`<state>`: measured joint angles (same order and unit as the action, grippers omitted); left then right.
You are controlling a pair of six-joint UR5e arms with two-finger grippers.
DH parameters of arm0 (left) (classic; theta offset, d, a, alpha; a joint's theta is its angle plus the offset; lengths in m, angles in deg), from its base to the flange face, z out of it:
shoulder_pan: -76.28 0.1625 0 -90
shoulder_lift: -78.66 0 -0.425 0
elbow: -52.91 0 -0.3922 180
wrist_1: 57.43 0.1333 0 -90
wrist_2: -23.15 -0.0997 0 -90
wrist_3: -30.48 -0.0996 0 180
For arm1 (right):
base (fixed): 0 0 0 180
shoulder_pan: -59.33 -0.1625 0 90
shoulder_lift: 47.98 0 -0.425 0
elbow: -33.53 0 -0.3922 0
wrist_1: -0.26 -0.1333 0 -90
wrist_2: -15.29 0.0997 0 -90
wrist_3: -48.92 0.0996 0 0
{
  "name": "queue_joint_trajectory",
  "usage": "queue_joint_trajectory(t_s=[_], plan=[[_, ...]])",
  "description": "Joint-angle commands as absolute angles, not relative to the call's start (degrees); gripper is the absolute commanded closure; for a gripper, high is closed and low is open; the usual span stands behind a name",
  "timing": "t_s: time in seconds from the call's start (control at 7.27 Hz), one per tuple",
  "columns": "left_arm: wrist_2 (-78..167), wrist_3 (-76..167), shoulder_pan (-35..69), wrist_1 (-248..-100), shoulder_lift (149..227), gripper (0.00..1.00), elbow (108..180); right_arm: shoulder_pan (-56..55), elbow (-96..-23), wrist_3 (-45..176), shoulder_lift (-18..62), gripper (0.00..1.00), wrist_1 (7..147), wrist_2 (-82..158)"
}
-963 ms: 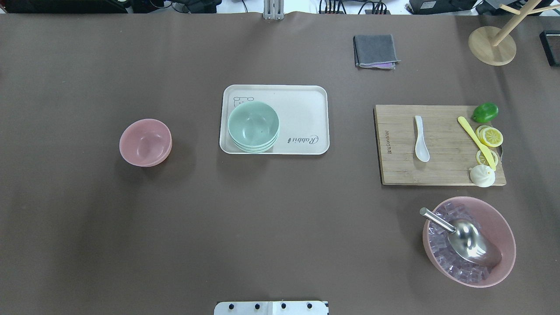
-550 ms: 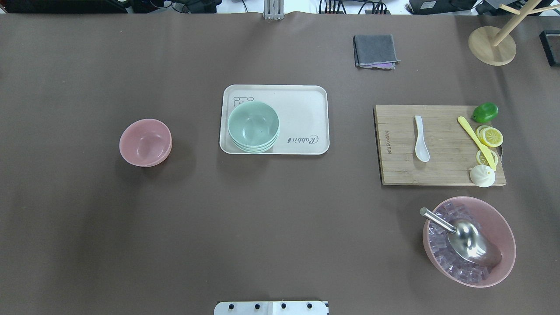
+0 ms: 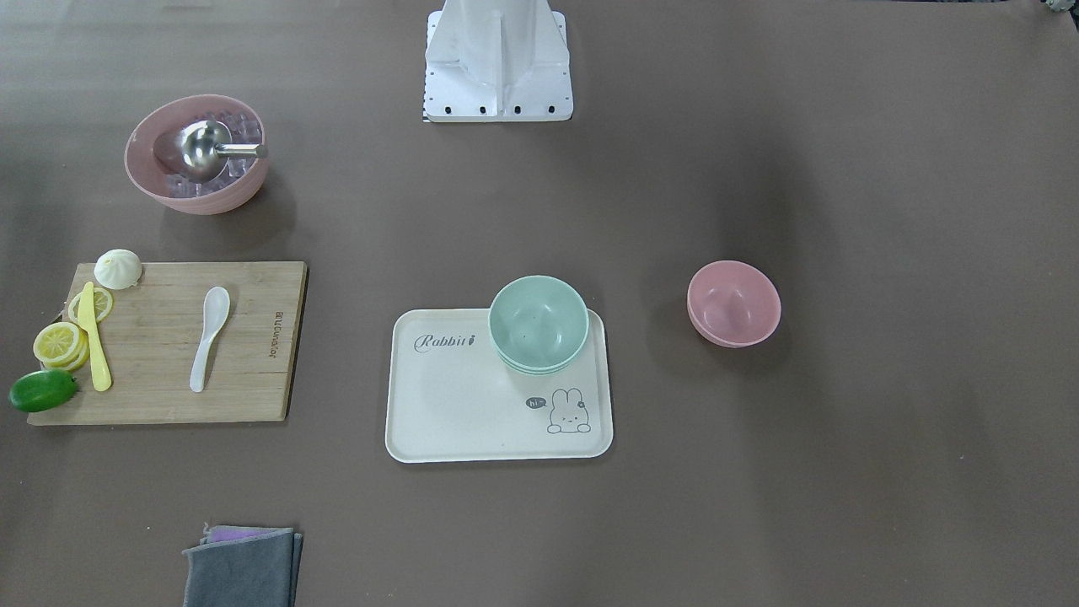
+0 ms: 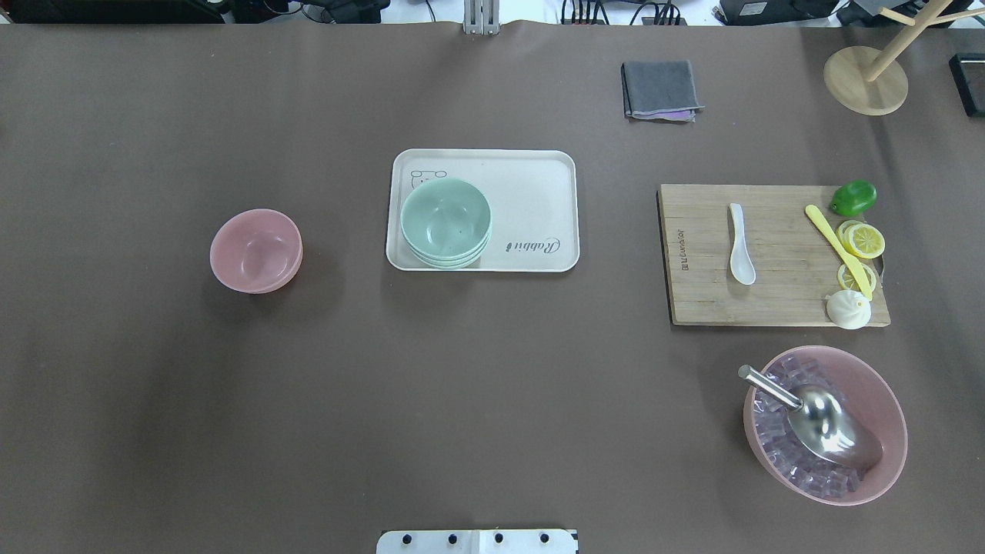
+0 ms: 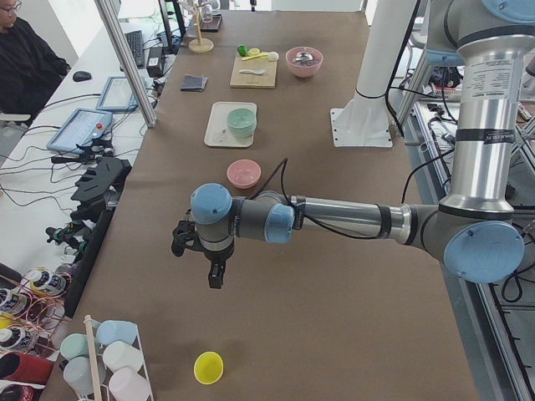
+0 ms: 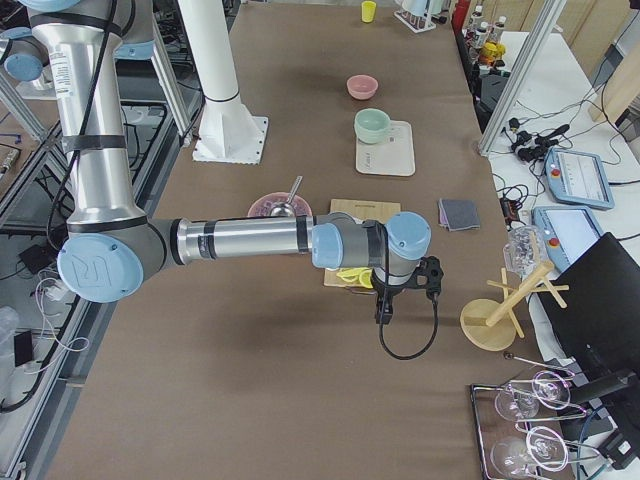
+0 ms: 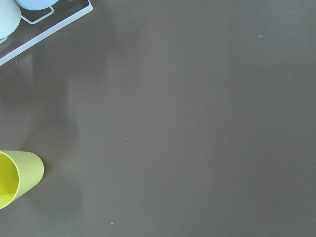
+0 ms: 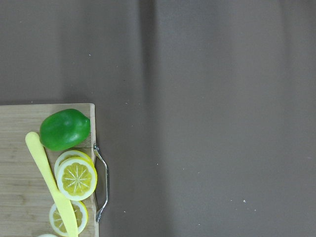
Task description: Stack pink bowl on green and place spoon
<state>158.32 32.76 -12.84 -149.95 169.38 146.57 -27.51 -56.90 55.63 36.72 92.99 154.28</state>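
A small pink bowl [image 4: 256, 251] stands alone on the brown table, left of a cream tray [image 4: 531, 192]. A stack of green bowls [image 4: 445, 221] sits on the tray's left part. A white spoon [image 4: 740, 244] lies on a wooden cutting board [image 4: 777, 304] at the right. My left gripper [image 5: 213, 271] hangs above bare table beyond the pink bowl [image 5: 243, 173], outside the overhead view. My right gripper [image 6: 383, 305] hangs past the board's outer end. Both show only in the side views, so I cannot tell whether they are open or shut.
A lime [image 4: 853, 197], lemon slices [image 4: 863, 240], a yellow knife [image 4: 839, 250] and a bun [image 4: 848, 309] share the board. A large pink bowl [image 4: 885, 400] holds ice and a metal scoop [image 4: 823, 422]. A grey cloth [image 4: 660, 89] and a wooden stand [image 4: 865, 80] sit at the back. A yellow cup [image 7: 15, 177] stands near the left gripper.
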Motion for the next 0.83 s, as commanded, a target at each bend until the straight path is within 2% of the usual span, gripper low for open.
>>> queue_joint_trajectory(t_s=[0.0,0.69], plan=[[158.33,32.76,-12.84,-150.07,169.27,0.02,146.51,-27.51,-56.91,55.69,36.92,0.00,92.99,154.34],[158.33,32.41,-11.79,-150.51,169.36,0.02,146.78,-27.51,-56.91,55.69,36.84,0.00,92.99,154.25]])
